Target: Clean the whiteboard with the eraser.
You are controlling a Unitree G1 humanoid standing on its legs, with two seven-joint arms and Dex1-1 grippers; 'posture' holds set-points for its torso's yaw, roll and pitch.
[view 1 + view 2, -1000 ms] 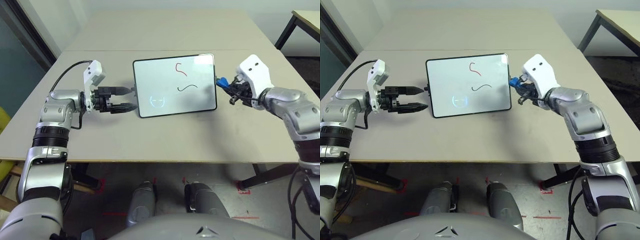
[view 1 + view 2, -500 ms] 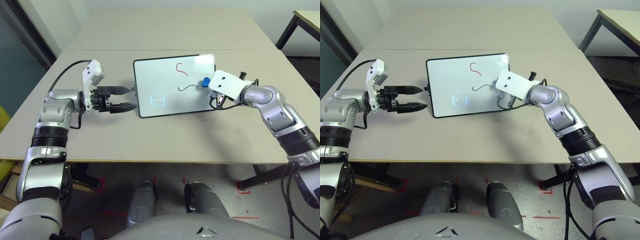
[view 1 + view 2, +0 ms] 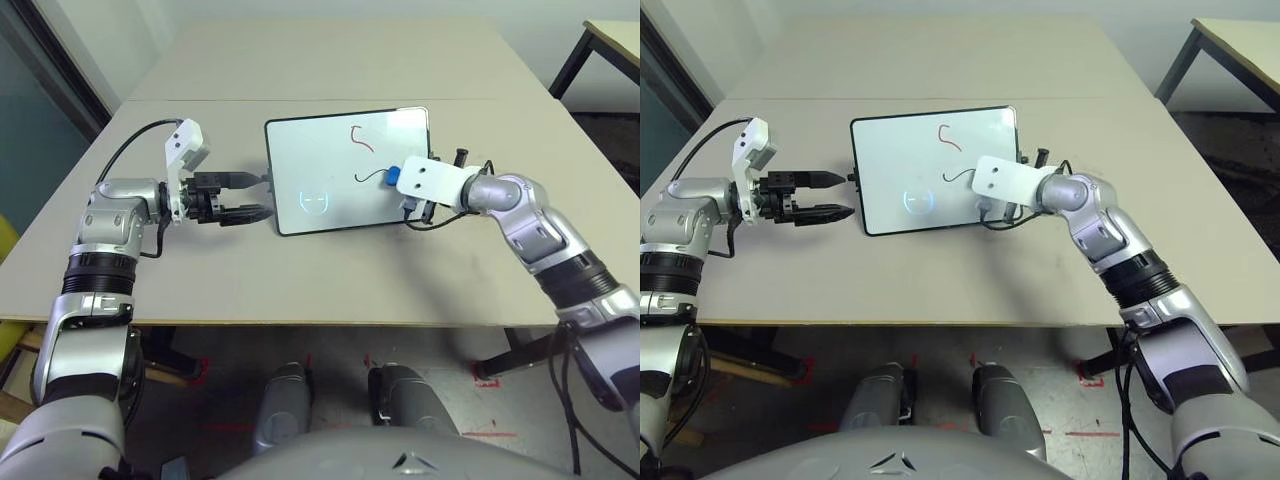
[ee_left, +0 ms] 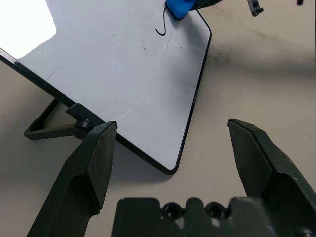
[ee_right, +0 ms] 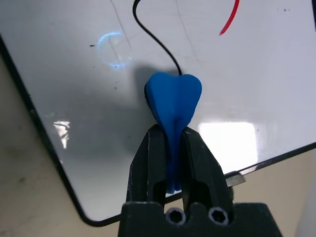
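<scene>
One black squiggle [image 3: 367, 176] meets the left edge of the eraser [image 3: 393, 176], clamped in my right gripper [image 5: 170, 133] above the whiteboard's [image 3: 350, 205] right half. My left gripper [image 4: 173, 123], fingers apart, waits left. Since earlier, the eraser has moved left onto that line.

Bench [image 3: 200, 285] broad, pale beige, a thin seam running across it; dark legs under the near edge. Wall [image 3: 350, 10] beyond, pale. Dark glassy panel [image 3: 40, 120] at picture left. Second table [image 3: 1240, 50] at far right, light top, dark leg. Floor [image 3: 1080, 350] grey, red tape marks [image 3: 1093, 434].
</scene>
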